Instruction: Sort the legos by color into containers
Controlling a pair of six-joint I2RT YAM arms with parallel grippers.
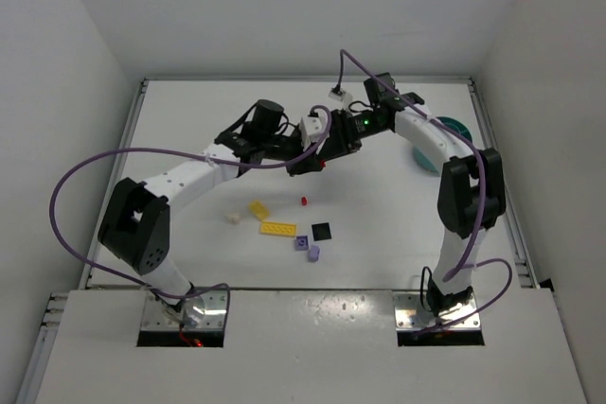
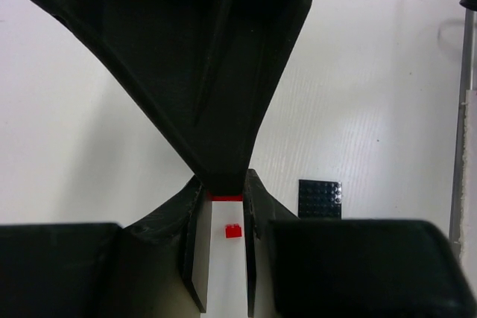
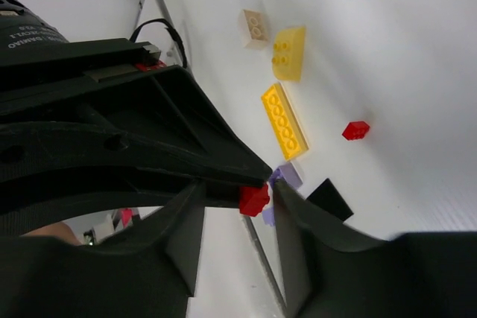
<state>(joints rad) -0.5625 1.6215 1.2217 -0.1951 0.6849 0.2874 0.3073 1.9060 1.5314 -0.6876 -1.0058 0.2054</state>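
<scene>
My two grippers meet in mid-air over the middle of the table. My left gripper [image 1: 315, 162] [image 2: 223, 193] is shut on a small red brick [image 2: 224, 197] [image 3: 253, 199]. My right gripper [image 1: 329, 158] [image 3: 240, 193] is open, its fingers either side of that brick with a gap on one side. A second red brick [image 1: 304, 202] [image 2: 233, 231] [image 3: 355, 130] lies on the table below. The teal bowl [image 1: 454, 127] stands at the back right, partly hidden behind the right arm.
On the table lie a cream brick [image 1: 232, 219], a yellow brick [image 1: 258, 208], a yellow plate [image 1: 277, 229], a black plate [image 1: 322, 231] [image 2: 320, 199] and two lavender pieces [image 1: 301, 243] [image 1: 313, 254]. White walls enclose the table.
</scene>
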